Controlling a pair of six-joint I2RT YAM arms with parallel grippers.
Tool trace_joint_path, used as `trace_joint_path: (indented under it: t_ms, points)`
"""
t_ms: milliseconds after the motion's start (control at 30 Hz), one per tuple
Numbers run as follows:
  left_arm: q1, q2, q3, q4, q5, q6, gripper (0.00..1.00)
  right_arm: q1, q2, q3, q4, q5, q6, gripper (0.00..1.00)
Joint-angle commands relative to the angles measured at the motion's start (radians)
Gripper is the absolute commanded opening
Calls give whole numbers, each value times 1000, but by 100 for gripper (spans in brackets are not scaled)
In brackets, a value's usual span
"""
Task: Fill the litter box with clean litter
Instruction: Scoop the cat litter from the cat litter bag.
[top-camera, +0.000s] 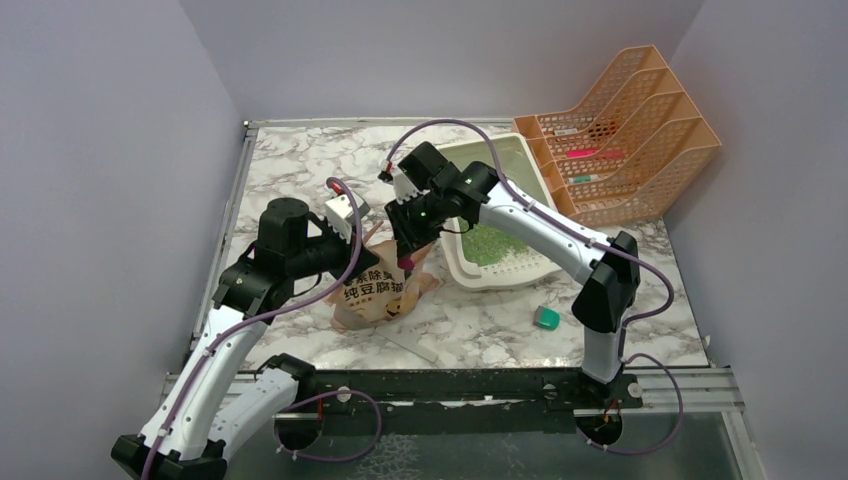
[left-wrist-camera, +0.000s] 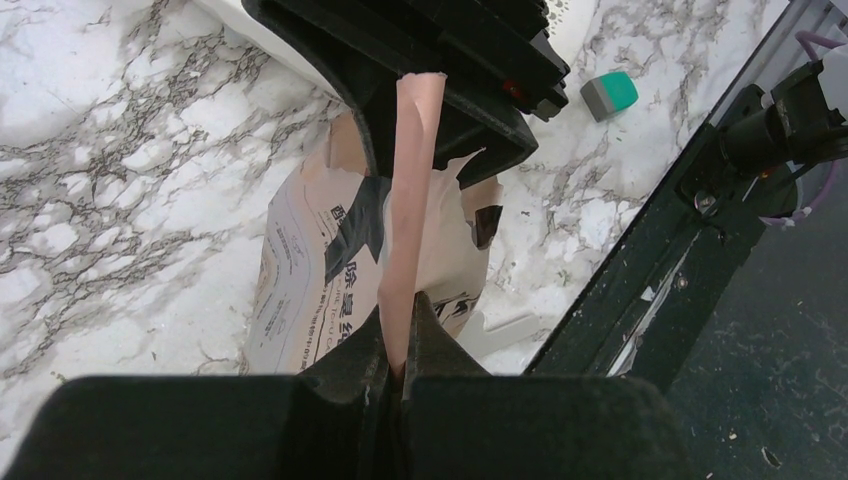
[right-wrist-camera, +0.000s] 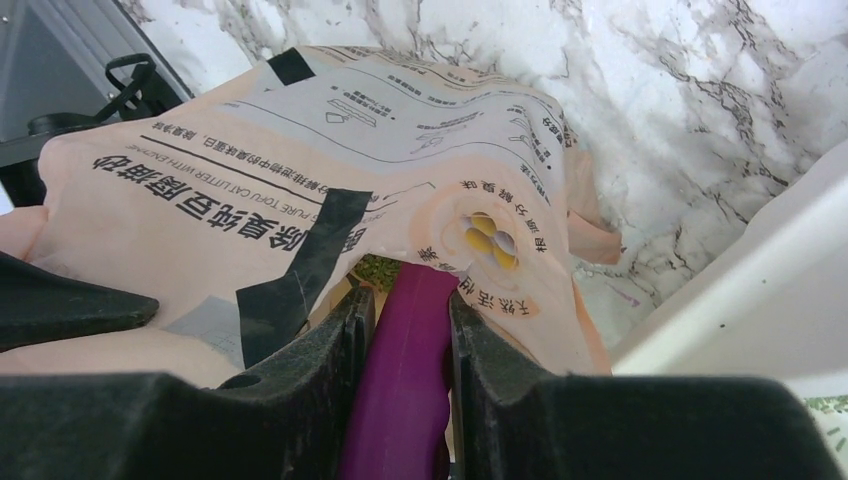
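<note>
Both arms work at the paper bag beside the litter box.

The left pincer (left-wrist-camera: 402, 345) is shut tight on a flap of the tan paper bag (top-camera: 375, 292), pulling its edge up. The right pincer (right-wrist-camera: 408, 310) is clamped on the handle of the magenta scoop (right-wrist-camera: 400, 400), which points down into the bag's mouth; its bowl is hidden. The litter box (top-camera: 525, 165) sits on the marble bench (top-camera: 300, 165) just right of the bag, with clean litter (top-camera: 490, 245) covering its near part. A teal block (top-camera: 547, 318) lies in front of the box, and an orange mesh rack (top-camera: 630, 140) stands beyond it.
</note>
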Motion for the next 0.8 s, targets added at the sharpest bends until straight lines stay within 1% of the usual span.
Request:
trace_joint_path:
  t_ms: [0,167,467,700,767]
  points:
    - [-2,5,21,74,47,-17,0,28,0,-43,128,-268,77,1]
    - [-2,3,19,76,46,-18,0,-10,-34,-112,248,-380,147,1]
    - [-2,-16,6,87,40,-17,0,-103,-107,-315,531,-621,323,1]
    - [-2,-26,13,139,31,-14,0,-173,-159,-465,755,-725,479,1]
    - [-2,-14,12,144,36,-18,0,-187,-166,-484,787,-741,498,1]
